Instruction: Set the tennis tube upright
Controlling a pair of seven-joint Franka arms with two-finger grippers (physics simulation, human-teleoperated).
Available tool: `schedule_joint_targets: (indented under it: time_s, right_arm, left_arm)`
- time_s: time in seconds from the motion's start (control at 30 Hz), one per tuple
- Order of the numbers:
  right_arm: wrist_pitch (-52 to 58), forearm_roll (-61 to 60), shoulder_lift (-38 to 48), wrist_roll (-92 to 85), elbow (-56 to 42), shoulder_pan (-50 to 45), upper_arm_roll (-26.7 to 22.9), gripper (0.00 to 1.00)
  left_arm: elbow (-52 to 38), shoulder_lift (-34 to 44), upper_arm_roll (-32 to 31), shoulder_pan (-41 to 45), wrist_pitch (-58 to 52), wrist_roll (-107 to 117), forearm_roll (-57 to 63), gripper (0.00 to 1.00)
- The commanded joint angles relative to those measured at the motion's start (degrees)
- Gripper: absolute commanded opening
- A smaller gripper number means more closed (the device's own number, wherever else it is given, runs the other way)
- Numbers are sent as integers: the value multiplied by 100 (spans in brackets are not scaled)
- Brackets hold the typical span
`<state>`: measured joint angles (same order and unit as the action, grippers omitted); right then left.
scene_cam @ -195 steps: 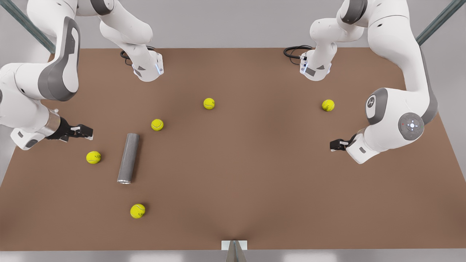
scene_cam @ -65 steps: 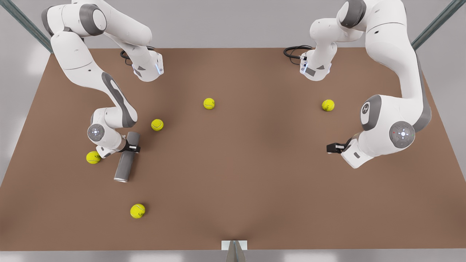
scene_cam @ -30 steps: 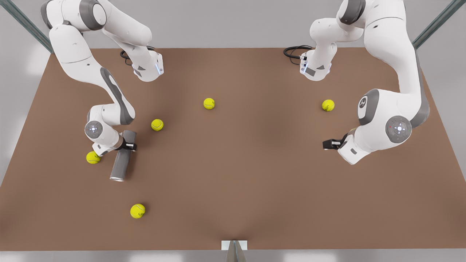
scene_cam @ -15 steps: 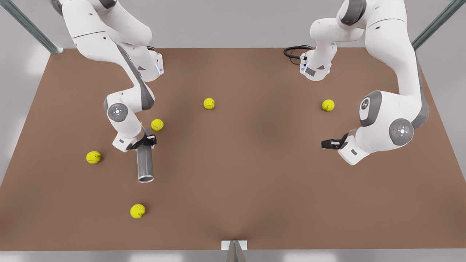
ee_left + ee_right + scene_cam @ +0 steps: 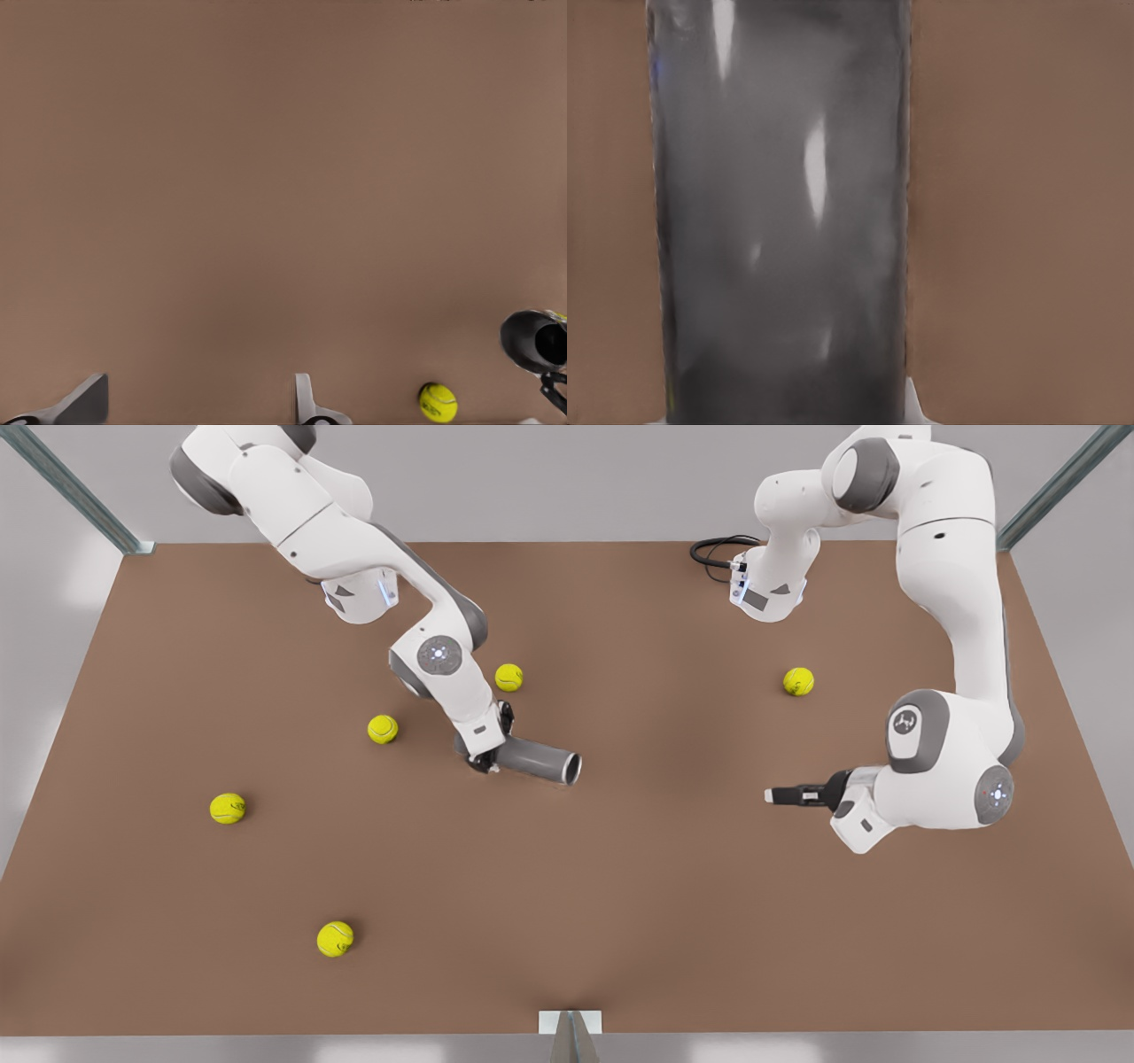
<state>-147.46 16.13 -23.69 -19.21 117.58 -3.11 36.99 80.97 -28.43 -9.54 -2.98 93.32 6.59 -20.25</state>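
The tennis tube (image 5: 539,763) is a grey cylinder held a little above the brown table (image 5: 620,886), lying roughly level. Its silvery open rim points toward the front view's right. My right gripper (image 5: 490,749) is shut on the tube's closed end, near the middle of the table. The right wrist view shows the tube (image 5: 780,221) very close, its grey wall running lengthwise. My left gripper (image 5: 780,795) hovers at the front view's right, pointing at the tube with nothing in it. In its wrist view the left gripper (image 5: 195,405) is open, and the tube's dark mouth (image 5: 536,341) shows far off.
Several yellow-green tennis balls lie on the table, among them one (image 5: 508,677) just behind the right arm's wrist, one (image 5: 383,729) to the front view's left and one (image 5: 798,681) behind the left arm. A ball (image 5: 438,402) shows beside the tube's mouth.
My right gripper carried the tube from the front view's left to the table's middle and swung its rim from the near edge toward the right. My left gripper shifted slightly toward the tube.
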Motion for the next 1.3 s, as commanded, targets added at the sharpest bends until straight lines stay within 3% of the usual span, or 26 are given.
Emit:
schedule_joint_targets:
  time_s: [0.0,0.07,0.17,0.37,0.5,0.53,0.57,0.7,0.77,0.8,0.83,0.87,0.93,0.97,1.03,1.07,1.1,1.13,1.17,1.2,1.23,1.27]
  right_arm:
    - [7,56,-73,5,-112,-162,-95,75]
    - [7,487,-408,5,-508,-831,-508,75]
    - [51,1963,-680,-21,-798,-796,-543,75]
    - [-143,2412,-996,-1314,-1062,-928,-877,75]
    - [-72,2342,-1629,-1208,-1853,-1789,-1545,75]
    - [-28,2333,-1665,-1138,-1932,-1833,-1563,96]
    - [-28,2333,-1656,-997,-1941,-1825,-1572,100]
    - [16,2324,-1612,-997,-2020,-1825,-1563,100]
    - [33,2263,-1173,-646,-1713,-1728,-1502,100]
    - [42,2149,-734,-461,-1361,-1562,-1379,100]
    - [209,1824,-242,-417,-957,-772,-764,100]
    - [595,1744,145,-57,-675,458,175,100]
    - [1983,1700,181,374,-807,3481,2566,100]
    - [2897,1700,163,725,-1237,4547,3218,100]
    - [3593,1156,111,1154,-2054,5180,3201,100]
    - [3995,1094,207,2277,-2396,4498,2589,100]
    - [4857,858,365,3071,-3240,3293,1603,100]
    - [5482,251,882,3511,-3926,1521,-369,100]
    - [5517,-100,1366,3486,-3892,211,-2022,100]
    - [5877,-558,1727,3547,-3839,-820,-3361,100]
    - [6044,-611,1860,3363,-3857,-1060,-4005,100]
    - [6124,-1269,1948,3064,-3839,-736,-4077,100]
  left_arm:
    - [7,-13,-13,-1,11,0,-356,100]
    - [-2,-110,-66,26,72,-9,-524,100]
    - [7,-339,-233,-27,231,-633,-1191,100]
    - [218,-488,-242,-27,512,-958,-1315,100]
    - [200,-558,-242,-27,512,-1028,-1315,100]
    - [200,-567,-242,-27,494,-1090,-1315,100]
    - [209,-558,-242,-36,468,-1090,-1315,100]
    - [499,-321,-242,-141,442,-976,-1420,100]
    - [1131,-40,-242,-71,1003,-949,-1991,99]
    - [1360,-22,-461,-71,1522,-949,-2185,99]
    - [1395,-22,-470,-54,1646,-923,-2325,99]
    - [1536,-22,-549,8,2067,-818,-2378,99]
    - [1492,-180,-681,87,2498,-756,-2615,99]
    - [1457,-277,-681,175,2727,-756,-2677,99]
    - [1001,-646,-681,184,2727,-756,-2677,99]
    - [877,-804,-681,184,2736,-756,-2712,99]
    - [675,-1006,-681,193,2814,-765,-2738,99]
    - [500,-1173,-681,245,2841,-765,-2756,99]
    - [377,-1305,-690,289,2841,-765,-2826,99]
    - [183,-1454,-690,377,2858,-765,-2879,99]
    - [139,-1560,-690,403,2981,-765,-2914,99]
    - [130,-1639,-690,544,3201,-782,-3081,99]
